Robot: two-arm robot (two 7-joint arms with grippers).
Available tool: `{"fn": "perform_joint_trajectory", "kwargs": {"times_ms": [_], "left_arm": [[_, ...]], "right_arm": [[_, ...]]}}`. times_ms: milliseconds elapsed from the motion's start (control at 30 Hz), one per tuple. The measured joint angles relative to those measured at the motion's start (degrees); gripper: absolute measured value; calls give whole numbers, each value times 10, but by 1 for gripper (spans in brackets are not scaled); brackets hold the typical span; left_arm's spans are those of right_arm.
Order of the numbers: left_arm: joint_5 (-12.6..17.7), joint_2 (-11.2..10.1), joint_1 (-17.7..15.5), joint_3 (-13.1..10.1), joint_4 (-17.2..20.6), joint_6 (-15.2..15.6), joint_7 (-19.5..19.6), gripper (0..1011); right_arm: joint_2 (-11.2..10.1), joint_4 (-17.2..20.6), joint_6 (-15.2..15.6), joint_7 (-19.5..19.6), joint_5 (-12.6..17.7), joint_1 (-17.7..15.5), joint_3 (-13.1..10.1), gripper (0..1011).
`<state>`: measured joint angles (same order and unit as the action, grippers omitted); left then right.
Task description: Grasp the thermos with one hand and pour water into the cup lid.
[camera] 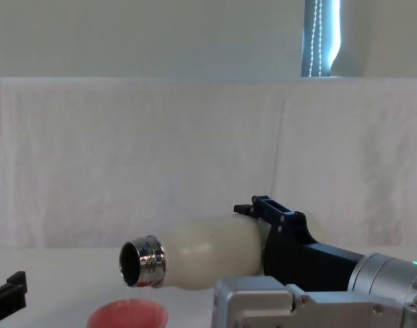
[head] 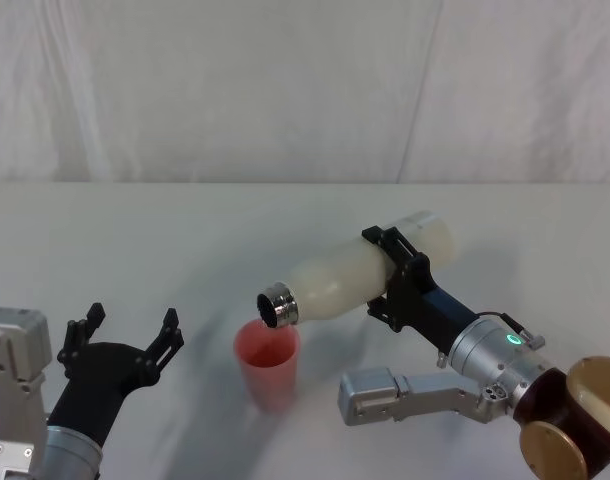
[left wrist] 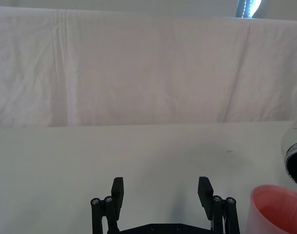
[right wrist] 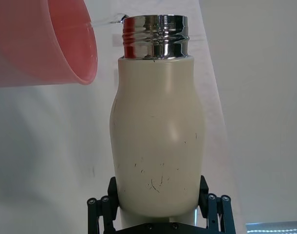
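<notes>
On my left, the left claw (head: 127,331) sits idle low over the desk (head: 105,230), jaws spread wide and empty. Just to its right the cup lid (head: 268,363) stands upright. Above it hangs the steel neck of the thermos (head: 355,277), long axis nearly level, mouth dipped toward the cup. My right claw (head: 397,280) clamps the thermos's rear half. A thin stream of water (right wrist: 107,20) runs in; I judge pouring underway.

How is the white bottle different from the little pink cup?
The thermos is cream-white and long; the cup lid is pink and short. The thermos lies tipped sideways in the right pincer, above the table; the cup lid stands upright on it. The thermos has a narrow steel neck; the cup lid's mouth is wide. Both are round.
</notes>
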<state>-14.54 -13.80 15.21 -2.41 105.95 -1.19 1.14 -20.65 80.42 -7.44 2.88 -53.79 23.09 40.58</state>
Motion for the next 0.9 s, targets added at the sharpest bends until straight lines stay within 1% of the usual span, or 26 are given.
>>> {"fn": "perform_joint_trajectory", "kwargs": {"times_ms": [900], "left_arm": [[0, 0, 0, 0, 0, 0, 0, 1001]], "right_arm": [[0, -2, -2, 2, 1, 0, -1, 951]]}}
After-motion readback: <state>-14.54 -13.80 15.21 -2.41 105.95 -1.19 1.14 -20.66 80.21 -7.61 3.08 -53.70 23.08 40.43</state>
